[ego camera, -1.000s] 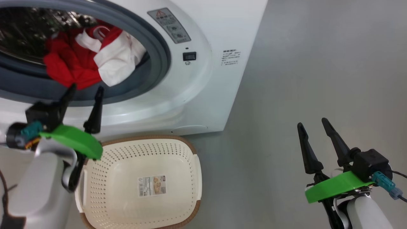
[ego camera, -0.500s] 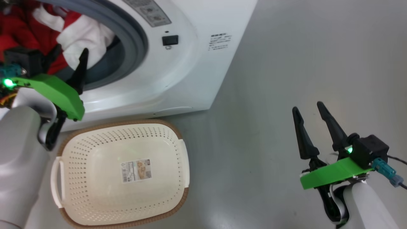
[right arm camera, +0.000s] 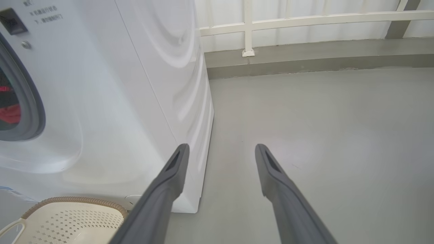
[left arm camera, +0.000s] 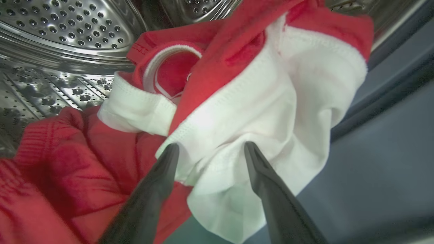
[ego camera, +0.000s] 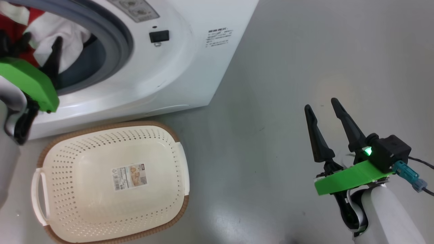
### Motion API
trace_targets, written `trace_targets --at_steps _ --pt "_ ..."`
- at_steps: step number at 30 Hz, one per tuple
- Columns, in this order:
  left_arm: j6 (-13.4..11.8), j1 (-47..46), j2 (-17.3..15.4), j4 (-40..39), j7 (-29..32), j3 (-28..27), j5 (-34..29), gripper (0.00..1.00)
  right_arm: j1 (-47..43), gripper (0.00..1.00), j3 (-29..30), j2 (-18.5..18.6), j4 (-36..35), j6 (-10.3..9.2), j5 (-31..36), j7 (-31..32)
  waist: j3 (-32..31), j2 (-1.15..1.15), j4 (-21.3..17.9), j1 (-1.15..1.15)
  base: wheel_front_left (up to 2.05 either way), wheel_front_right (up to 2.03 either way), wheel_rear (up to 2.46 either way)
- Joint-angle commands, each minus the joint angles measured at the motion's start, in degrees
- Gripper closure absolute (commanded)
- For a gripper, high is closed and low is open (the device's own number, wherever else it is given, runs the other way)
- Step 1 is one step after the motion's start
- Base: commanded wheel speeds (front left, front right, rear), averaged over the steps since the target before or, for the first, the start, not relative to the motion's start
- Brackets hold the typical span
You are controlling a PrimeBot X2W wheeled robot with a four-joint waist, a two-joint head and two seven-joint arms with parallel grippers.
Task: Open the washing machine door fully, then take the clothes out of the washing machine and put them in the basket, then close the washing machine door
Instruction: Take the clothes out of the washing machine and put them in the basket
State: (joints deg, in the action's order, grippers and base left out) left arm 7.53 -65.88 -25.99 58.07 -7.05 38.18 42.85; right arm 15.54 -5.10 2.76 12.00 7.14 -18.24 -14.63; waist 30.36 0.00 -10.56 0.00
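left tool (left arm camera: pixel 211 145): advanced, open, at clothes (left arm camera: pixel 257 101) | right tool (ego camera: pixel 320 103): unchanged

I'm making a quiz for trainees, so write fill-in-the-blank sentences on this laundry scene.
The red and white fabric clothes lie in the white front-loading washing machine's steel ____.
The left claw, fingertips at the white cloth, stands ____.
The cream-white perforated plastic basket is ____ of clothes.
The right claw hovers open above the grey ____.
Missing words: drum; open; empty; floor.
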Motion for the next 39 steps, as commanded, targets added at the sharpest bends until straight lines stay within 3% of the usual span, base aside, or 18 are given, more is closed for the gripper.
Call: trace_targets --at_steps 1,9,10,11,12,13,14,23,32,35,39 --pt "0.0 -1.9 -3.2 -0.1 0.2 -0.7 0.9 0.00 0.3 0.00 -1.6 0.1 -1.6 0.35 -0.7 -0.4 0.4 0.00 -0.5 0.00 0.00 0.00 0.00" --pt "0.0 -3.3 -4.5 1.8 0.1 3.3 4.7 0.00 0.5 0.00 -2.1 0.1 -1.8 0.35 -1.1 -0.4 1.0 0.00 -1.2 0.00 0.00 0.00 0.00" --pt "0.0 -3.4 -4.6 1.9 0.1 3.9 5.0 0.15 0.4 0.00 -2.2 0.1 -1.9 0.35 -1.2 -0.4 1.0 0.00 -1.3 0.00 0.00 0.00 0.00" --pt "0.0 -3.5 -4.7 2.0 -0.1 4.5 5.3 0.48 0.4 0.00 -2.2 0.1 -1.9 0.35 -1.2 -0.4 1.0 0.00 -1.3 0.00 0.00 0.00 0.00" --pt "0.0 -3.6 -4.7 2.2 -0.3 4.9 5.8 0.65 0.4 0.00 -2.2 0.1 -1.9 0.35 -1.2 -0.4 1.1 0.00 -1.3 0.00 0.00 0.00 0.00" --pt "0.0 -3.6 -4.7 2.4 -0.4 5.3 6.1 0.89 0.4 0.00 -2.2 0.1 -2.0 0.35 -1.2 -0.4 1.0 0.00 -1.3 0.00 0.00 0.00 0.00" --pt "0.0 -3.6 -4.7 2.5 -0.5 5.8 6.5 1.00 0.5 0.00 -2.2 0.1 -2.0 0.35 -1.2 -0.4 1.0 0.00 -1.3 0.00 0.00 0.00 0.00" --pt "0.0 -3.2 -4.0 2.6 -3.7 8.6 10.7 1.00 0.4 0.00 -1.9 0.1 -1.9 0.35 -0.8 -0.4 -0.1 0.00 -0.7 0.00 0.00 0.00 0.00" --pt "0.0 0.1 -3.5 0.0 -7.8 7.6 14.0 1.00 -0.7 0.00 -1.3 0.1 -1.3 0.35 -0.4 -0.4 -3.3 0.00 0.4 0.00 0.00 0.00 0.00" --pt "0.0 1.3 -4.1 -2.8 -7.9 3.1 11.7 1.00 -1.1 0.00 -1.0 0.1 -1.3 0.35 -0.2 -0.4 -4.4 0.00 0.9 0.00 0.00 0.00 0.00" --pt "-0.6 6.8 -3.2 -8.6 -7.9 -7.0 5.0 1.00 -1.9 0.00 -0.5 0.1 -1.3 0.35 0.2 -0.4 -6.0 0.00 1.8 0.00 0.00 0.00 0.00"
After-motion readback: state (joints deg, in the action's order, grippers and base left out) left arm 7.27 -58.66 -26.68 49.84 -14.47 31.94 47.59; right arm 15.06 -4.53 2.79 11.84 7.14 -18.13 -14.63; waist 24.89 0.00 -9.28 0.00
